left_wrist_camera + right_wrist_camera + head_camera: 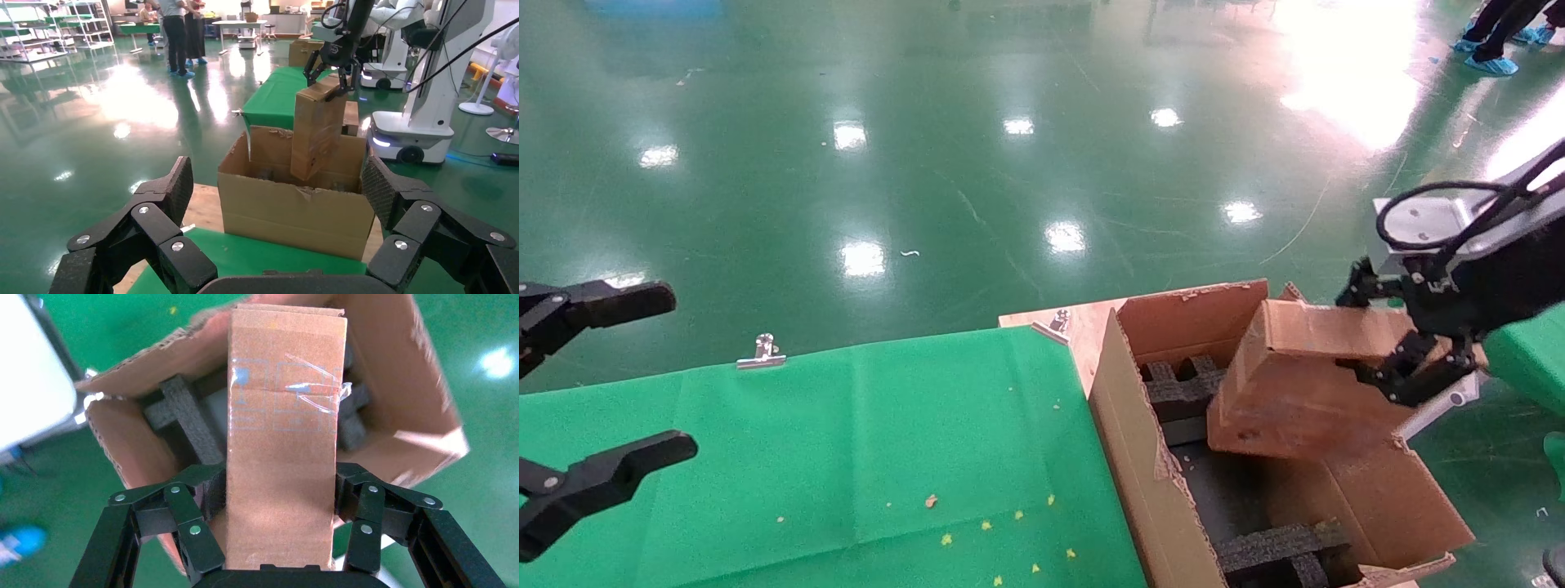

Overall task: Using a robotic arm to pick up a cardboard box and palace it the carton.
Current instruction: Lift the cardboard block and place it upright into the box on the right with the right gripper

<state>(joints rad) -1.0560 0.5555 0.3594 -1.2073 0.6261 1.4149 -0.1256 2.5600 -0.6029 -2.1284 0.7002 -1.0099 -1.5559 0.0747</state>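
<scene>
Brown box (1295, 384), clamped in the right end effector (1406, 347), hangs tilted over the carton (1140, 457); left end effector (601, 408) spread wide above the table (846, 441).

You have a table (1083, 327) in front of you, its pale wooden top showing only at the far corner. A green cloth (862, 441) covers most of it, held along the far edge by a metal binder clip (761, 353) and at the corner by a second clip (1054, 322). Small yellow marks in rows and a few tan crumbs (985, 527) are on the cloth toward the near edge. The carton (1140, 457) stands open at the table's right end, just beside the cloth's edge, with black foam inserts (1181, 388) inside. Beyond the table lies a glossy green floor (928, 163).
</scene>
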